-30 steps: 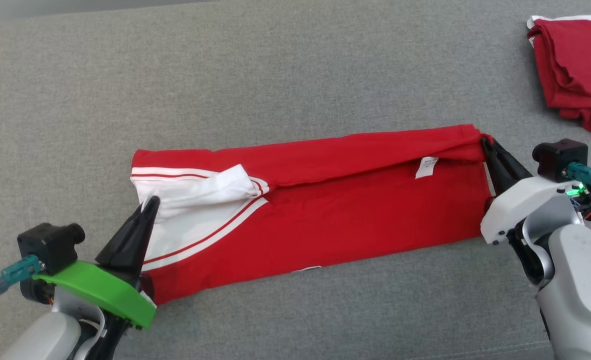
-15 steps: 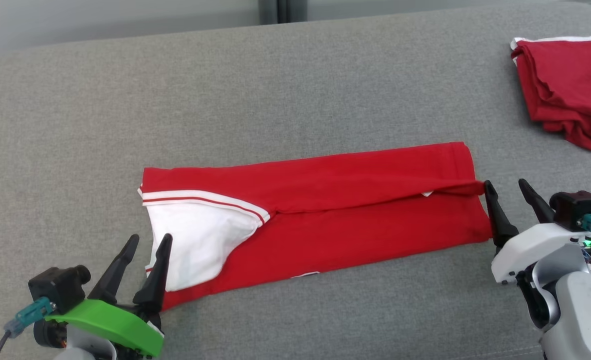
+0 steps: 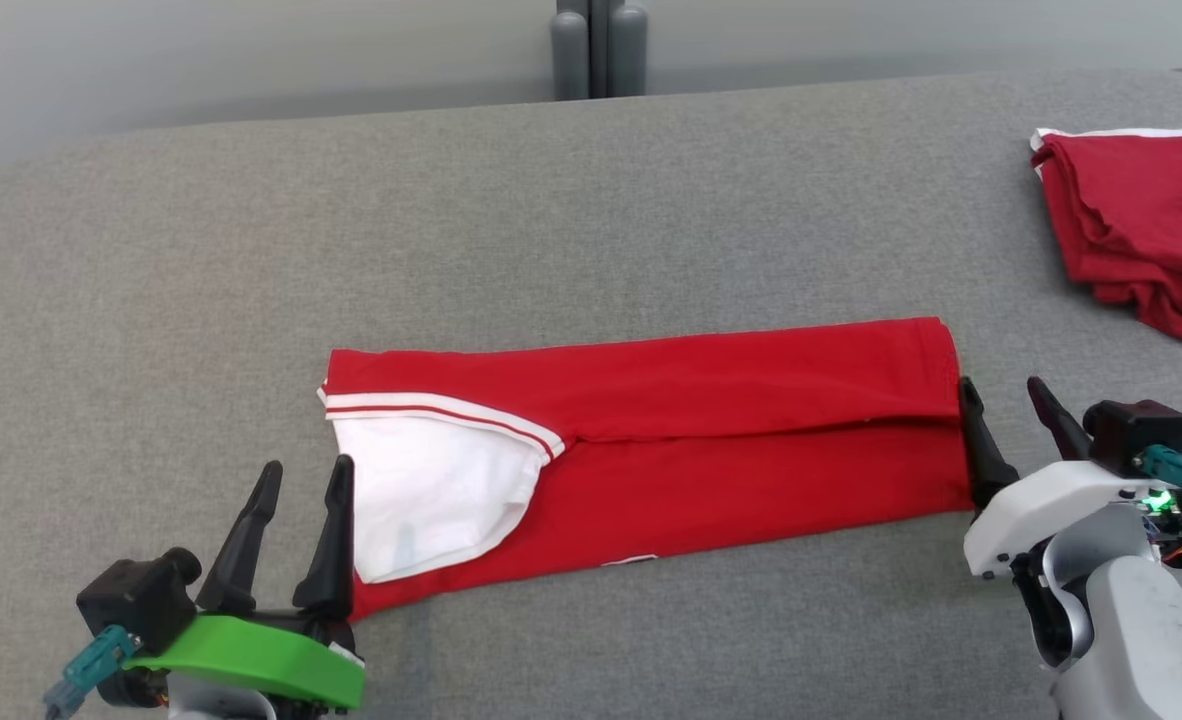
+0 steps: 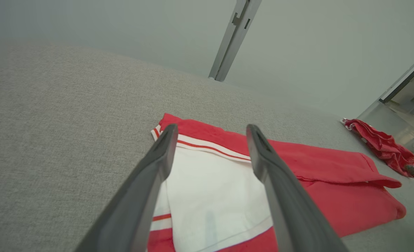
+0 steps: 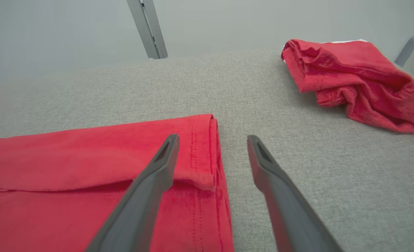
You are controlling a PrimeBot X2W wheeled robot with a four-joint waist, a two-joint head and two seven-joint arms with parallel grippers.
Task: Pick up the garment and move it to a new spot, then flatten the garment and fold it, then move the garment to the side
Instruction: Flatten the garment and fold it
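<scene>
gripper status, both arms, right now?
Left gripper: open, holding nothing, by the white end of the red garment.
Right gripper: open, holding nothing, at the garment's opposite end.

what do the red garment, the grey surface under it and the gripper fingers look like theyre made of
Red garment: soft matte knit, probably cotton jersey; it folds limply and shows rows of hem stitching.
Grey surface: matte woven cloth, upholstery-like; a flecked weave is visible.
Gripper fingers: smooth dark grey plastic or rubber, dull finish; the look leaves open which.
</scene>
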